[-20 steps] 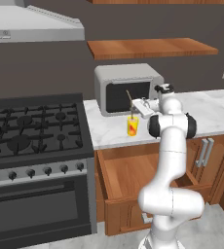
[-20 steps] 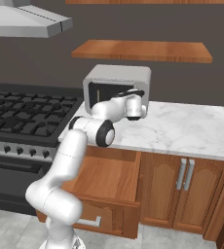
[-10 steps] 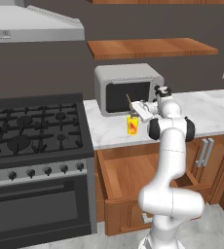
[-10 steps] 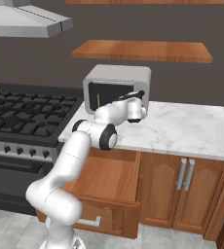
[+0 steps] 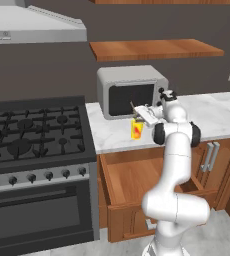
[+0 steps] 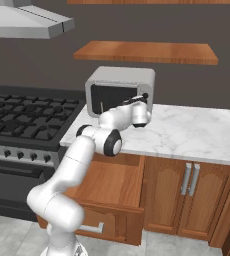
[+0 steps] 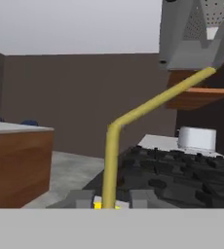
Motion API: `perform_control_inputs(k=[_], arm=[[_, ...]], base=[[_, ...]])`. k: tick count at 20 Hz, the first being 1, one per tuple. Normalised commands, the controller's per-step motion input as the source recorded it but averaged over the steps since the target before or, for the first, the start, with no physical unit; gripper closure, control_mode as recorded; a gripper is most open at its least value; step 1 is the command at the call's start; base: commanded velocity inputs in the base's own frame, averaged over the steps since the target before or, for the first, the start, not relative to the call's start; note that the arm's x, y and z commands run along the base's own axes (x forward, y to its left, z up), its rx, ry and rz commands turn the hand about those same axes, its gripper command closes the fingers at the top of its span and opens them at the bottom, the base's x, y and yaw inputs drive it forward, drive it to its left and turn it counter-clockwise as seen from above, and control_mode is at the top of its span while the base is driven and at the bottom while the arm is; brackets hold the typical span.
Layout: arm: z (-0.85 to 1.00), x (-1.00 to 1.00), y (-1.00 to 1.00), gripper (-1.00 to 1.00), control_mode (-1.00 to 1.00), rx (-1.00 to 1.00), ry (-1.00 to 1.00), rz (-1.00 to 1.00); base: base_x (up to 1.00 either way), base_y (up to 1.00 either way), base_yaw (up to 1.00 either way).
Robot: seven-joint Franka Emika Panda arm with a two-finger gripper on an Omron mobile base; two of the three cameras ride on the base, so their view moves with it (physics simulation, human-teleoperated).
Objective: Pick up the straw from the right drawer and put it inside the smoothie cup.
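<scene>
The smoothie cup [image 5: 136, 130], a small yellow tumbler with an orange-red mark, stands on the marble counter in front of the microwave. The straw [image 5: 133, 107] rises thin and tan from the cup's mouth, leaning left. My gripper [image 5: 140, 114] hovers just above the cup, beside the straw. In the hand view the straw [image 7: 110, 160] climbs from between my fingertips and bends to the upper right, and my gripper [image 7: 106, 200] shows a narrow gap on each side of it. The straw's top [image 6: 101, 107] stands before the microwave door. The right drawer [image 5: 129, 176] [image 6: 114, 182] hangs pulled out below the counter.
A grey microwave [image 5: 132, 91] sits right behind the cup. A black gas stove [image 5: 32, 132] fills the left side under a range hood [image 5: 32, 27]. A wooden shelf [image 5: 154, 49] hangs above the microwave. Cabinet doors with silver handles [image 6: 189, 179] stand right of the drawer.
The hand has sunk slightly toward the cup with the straw. The straw has moved down into the cup, and the cup stays about where it was.
</scene>
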Motion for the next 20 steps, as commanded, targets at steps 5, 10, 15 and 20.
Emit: perform_control_inputs(k=[5, 10, 15, 20], arm=[[0.00, -0.30, -0.01, -1.00, -1.00, 0.00, 0.00, 0.00], [0.07, -0.21, 0.00, -1.00, -1.00, 0.00, -0.01, 0.00], [0.54, -0.15, 0.00, -1.00, -1.00, 0.00, -0.11, 0.00], [0.57, -0.11, 0.00, -1.00, -1.00, 0.00, -0.11, 0.00]], base=[[0.00, 0.00, 0.00], [0.00, 0.00, 0.00], [0.00, 0.00, 0.00], [0.00, 0.00, 0.00]])
